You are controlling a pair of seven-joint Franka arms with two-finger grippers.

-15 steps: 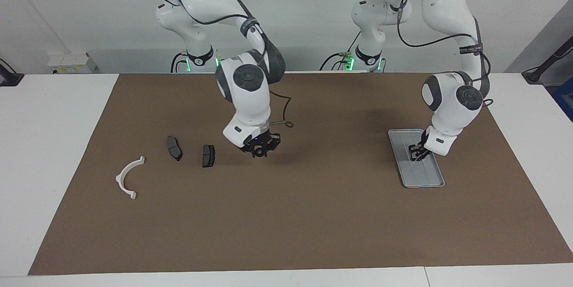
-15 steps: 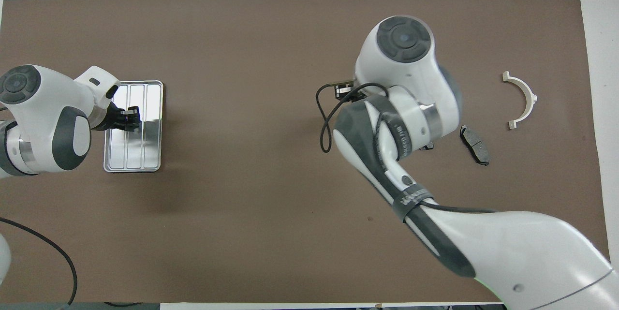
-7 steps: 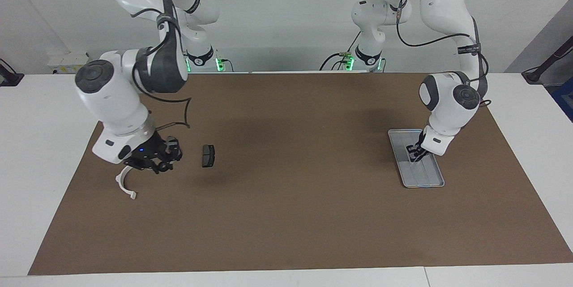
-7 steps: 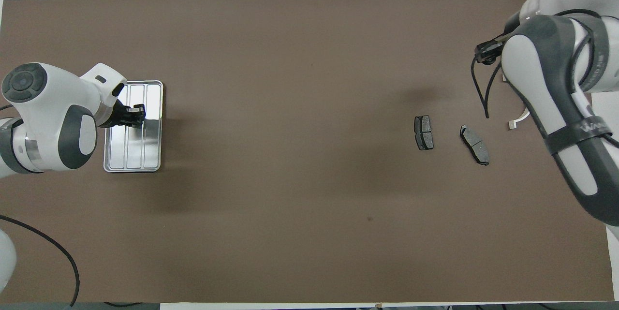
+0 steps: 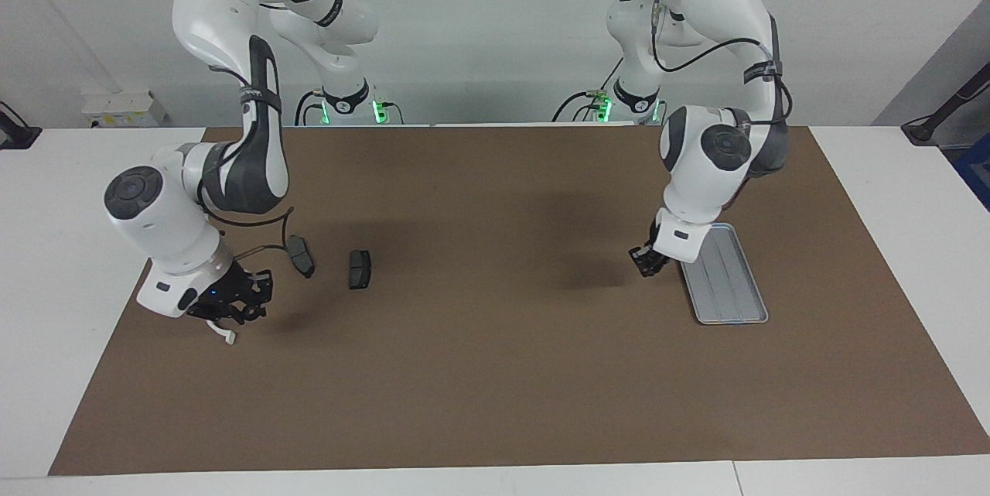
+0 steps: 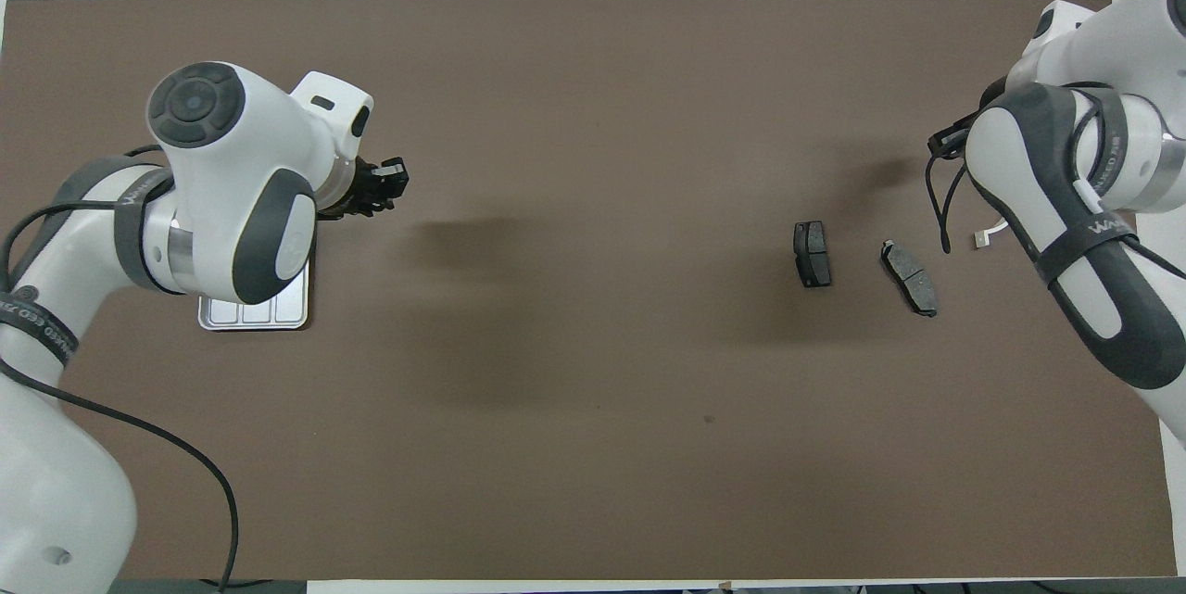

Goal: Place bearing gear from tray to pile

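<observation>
The silver ribbed tray [image 5: 731, 283] lies toward the left arm's end of the mat, half covered by the arm in the overhead view [image 6: 252, 316]. My left gripper [image 5: 644, 264] [image 6: 391, 182] hangs over bare mat just beside the tray, shut, with a small pale part that I take for the bearing gear at its fingertips. The pile lies toward the right arm's end: two dark pads [image 5: 360, 269] [image 5: 301, 256] and a white bracket. Only one end of the bracket [image 5: 229, 339] [image 6: 988, 237] shows. My right gripper [image 5: 234, 309] hangs low over the bracket.
A brown mat [image 5: 495, 372] covers most of the white table. The right arm's black cable [image 5: 267, 237] loops down near the pad closest to the bracket.
My left gripper has risen off the tray and moved sideways past its rim toward the table's middle. My right gripper swung from beside the pads to above the bracket, covering most of it.
</observation>
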